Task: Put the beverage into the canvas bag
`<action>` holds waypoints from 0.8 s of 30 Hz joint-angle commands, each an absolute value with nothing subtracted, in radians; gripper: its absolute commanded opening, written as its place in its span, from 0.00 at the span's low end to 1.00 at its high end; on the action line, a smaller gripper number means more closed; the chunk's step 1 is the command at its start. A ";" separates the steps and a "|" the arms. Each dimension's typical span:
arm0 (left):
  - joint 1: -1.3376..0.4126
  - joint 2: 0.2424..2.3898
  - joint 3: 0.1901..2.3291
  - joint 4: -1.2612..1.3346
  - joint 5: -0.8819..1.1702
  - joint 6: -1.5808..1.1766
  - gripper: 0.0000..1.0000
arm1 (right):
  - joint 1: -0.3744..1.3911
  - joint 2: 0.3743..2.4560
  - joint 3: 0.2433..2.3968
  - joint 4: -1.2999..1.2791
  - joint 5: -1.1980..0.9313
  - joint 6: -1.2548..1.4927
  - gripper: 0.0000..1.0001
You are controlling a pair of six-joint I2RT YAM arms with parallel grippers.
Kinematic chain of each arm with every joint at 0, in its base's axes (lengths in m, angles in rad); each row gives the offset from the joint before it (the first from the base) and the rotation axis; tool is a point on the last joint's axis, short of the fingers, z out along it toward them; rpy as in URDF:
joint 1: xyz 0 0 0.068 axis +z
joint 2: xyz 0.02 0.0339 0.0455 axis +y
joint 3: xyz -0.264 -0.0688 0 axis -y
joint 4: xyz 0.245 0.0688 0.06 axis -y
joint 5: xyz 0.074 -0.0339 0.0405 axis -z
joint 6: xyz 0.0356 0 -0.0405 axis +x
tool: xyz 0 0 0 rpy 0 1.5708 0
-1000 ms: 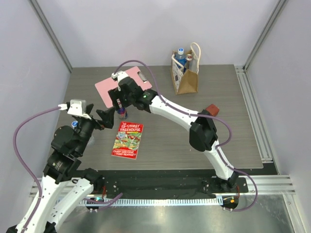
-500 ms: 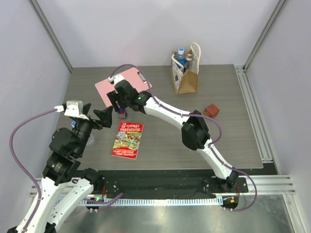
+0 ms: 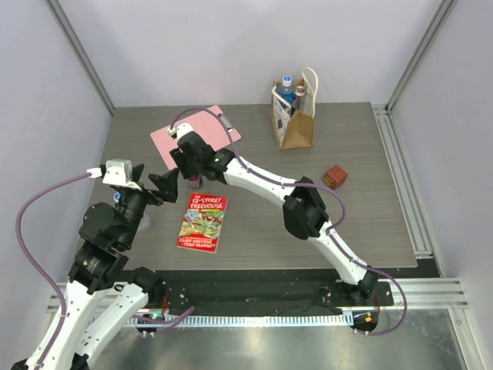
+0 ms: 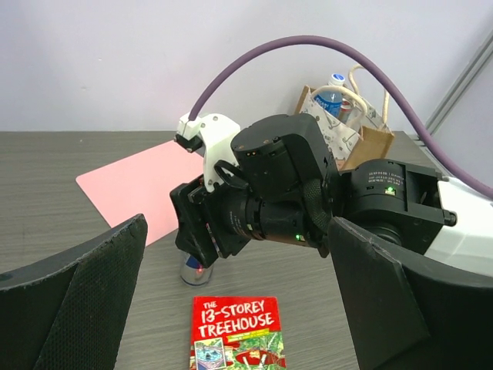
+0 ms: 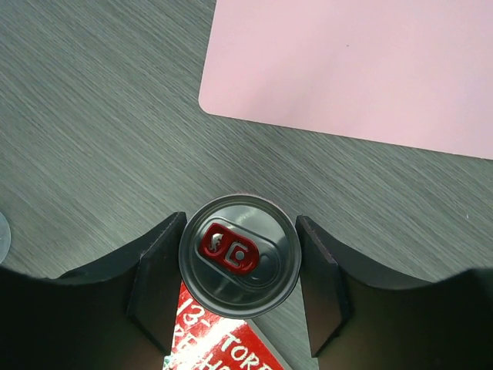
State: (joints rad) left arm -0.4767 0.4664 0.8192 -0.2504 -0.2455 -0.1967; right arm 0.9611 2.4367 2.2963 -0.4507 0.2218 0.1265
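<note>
The beverage, a silver can with a red tab, stands upright on the table just above the red book's top edge; it also shows in the top view and the left wrist view. My right gripper reaches down over it, its two pads pressing the can's sides. The canvas bag stands upright at the back, tan with cream handles, with bottles poking out; it also shows in the left wrist view. My left gripper is open and empty, just left of the can.
A red "13-Storey Treehouse" book lies in front of the can. A pink clipboard lies behind it. A small red-brown block sits at the right. The right arm stretches across the table's middle.
The right arm has lowered its gripper around the can. The left arm has shifted slightly. The can stays in place.
</note>
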 commanded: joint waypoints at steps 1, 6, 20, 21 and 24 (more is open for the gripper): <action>-0.476 0.468 0.816 -0.195 -0.265 -0.187 1.00 | 0.966 2.359 2.273 -0.439 0.311 0.080 0.24; -0.476 0.480 0.819 -0.205 -0.275 -0.184 1.00 | 0.947 2.252 2.200 -0.437 0.361 0.041 0.05; -0.476 0.479 0.819 -0.207 -0.273 -0.184 1.00 | 0.663 1.858 1.769 -0.370 0.252 0.106 0.01; -0.476 0.482 0.819 -0.207 -0.272 -0.184 1.00 | 0.629 1.821 1.764 -0.374 0.253 0.110 0.01; -0.476 0.482 0.821 -0.209 -0.273 -0.183 1.00 | 0.577 1.760 1.781 -0.411 0.284 0.120 0.01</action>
